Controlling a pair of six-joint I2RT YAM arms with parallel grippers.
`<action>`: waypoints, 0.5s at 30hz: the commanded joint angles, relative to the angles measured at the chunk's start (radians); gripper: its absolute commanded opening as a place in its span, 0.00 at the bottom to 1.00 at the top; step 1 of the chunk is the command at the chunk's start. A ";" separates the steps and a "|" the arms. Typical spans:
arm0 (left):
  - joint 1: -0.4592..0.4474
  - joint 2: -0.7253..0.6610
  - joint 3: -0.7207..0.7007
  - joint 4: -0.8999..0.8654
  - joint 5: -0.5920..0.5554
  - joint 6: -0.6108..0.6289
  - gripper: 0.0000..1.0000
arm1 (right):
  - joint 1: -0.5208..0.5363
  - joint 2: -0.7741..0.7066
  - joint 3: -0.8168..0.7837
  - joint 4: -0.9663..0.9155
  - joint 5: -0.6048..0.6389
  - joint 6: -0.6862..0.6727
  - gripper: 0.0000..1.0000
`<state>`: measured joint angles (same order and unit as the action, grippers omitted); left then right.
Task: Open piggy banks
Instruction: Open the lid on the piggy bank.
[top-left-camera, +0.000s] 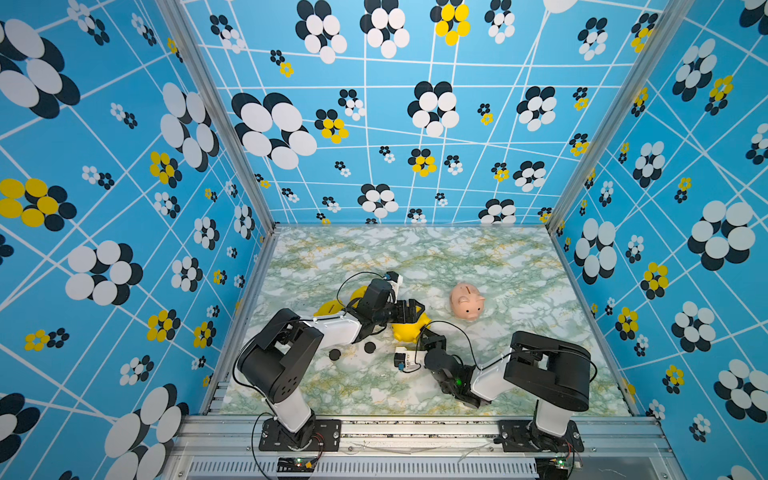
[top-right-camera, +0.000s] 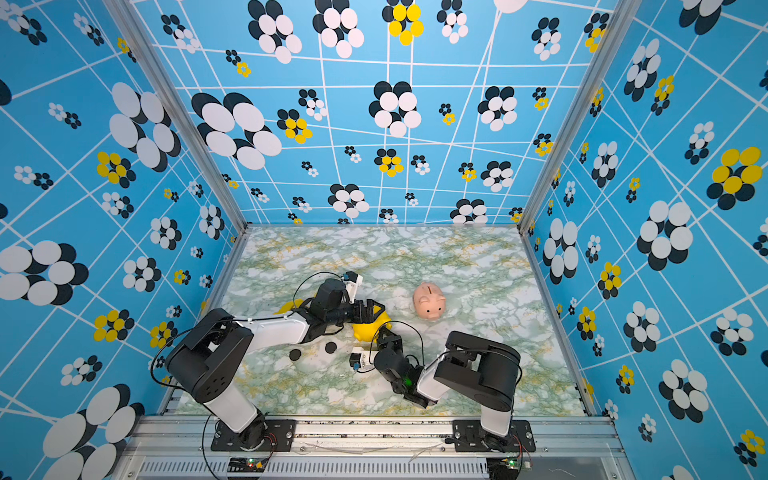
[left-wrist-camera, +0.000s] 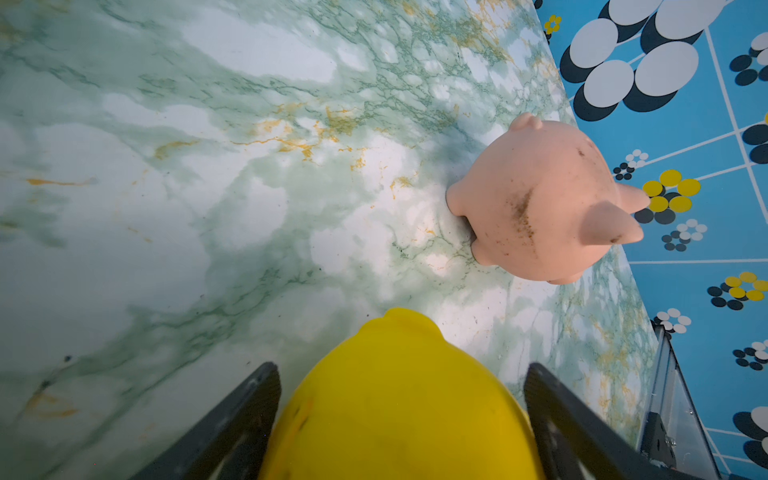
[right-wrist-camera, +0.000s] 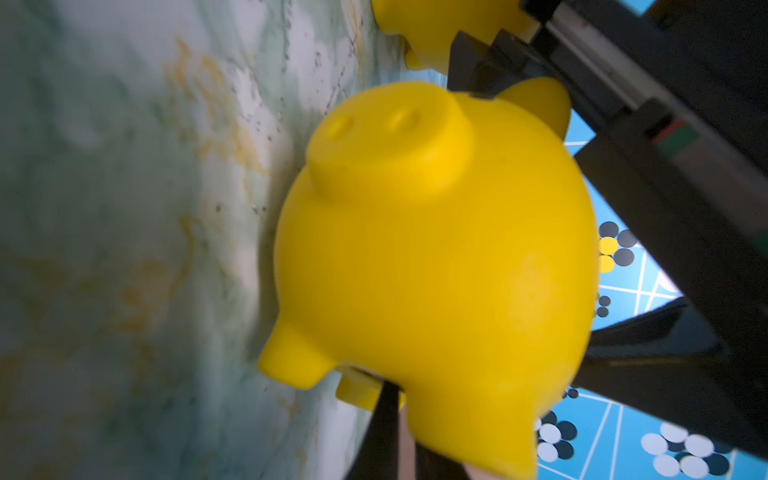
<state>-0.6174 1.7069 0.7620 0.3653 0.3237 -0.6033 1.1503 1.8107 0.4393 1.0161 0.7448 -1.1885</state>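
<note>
Marble tabletop (top-left-camera: 498, 270): left arm (top-left-camera: 332, 326) extended inward, left claw (top-left-camera: 411, 312) clamping yellow piggy bank (top-left-camera: 405, 331); right claw (top-left-camera: 426, 338) beside it, grip unclear.

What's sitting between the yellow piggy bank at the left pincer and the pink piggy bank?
Nothing; only bare marbled tabletop separates the yellow piggy bank from the pink piggy bank, shown clearest in the left wrist view.

Gripper (left-wrist-camera: 403, 370) fingers sit against both sides of yellow pig (left-wrist-camera: 399, 411). Pink pig (left-wrist-camera: 540, 199), smudged, stands apart on counter (left-wrist-camera: 208, 166), near the middle.
</note>
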 joint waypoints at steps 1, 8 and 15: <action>-0.094 0.156 -0.094 -0.424 0.053 -0.021 0.93 | 0.029 -0.034 -0.002 -0.006 -0.368 0.094 0.46; -0.093 0.148 -0.068 -0.491 -0.010 -0.028 0.93 | -0.026 -0.192 -0.105 0.028 -0.364 0.295 0.65; -0.096 0.116 -0.044 -0.550 -0.100 -0.033 0.93 | -0.158 -0.623 -0.208 -0.213 -0.401 0.606 0.92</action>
<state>-0.6693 1.7123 0.8143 0.2600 0.2775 -0.6487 1.0264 1.3033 0.2604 0.8932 0.4046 -0.7635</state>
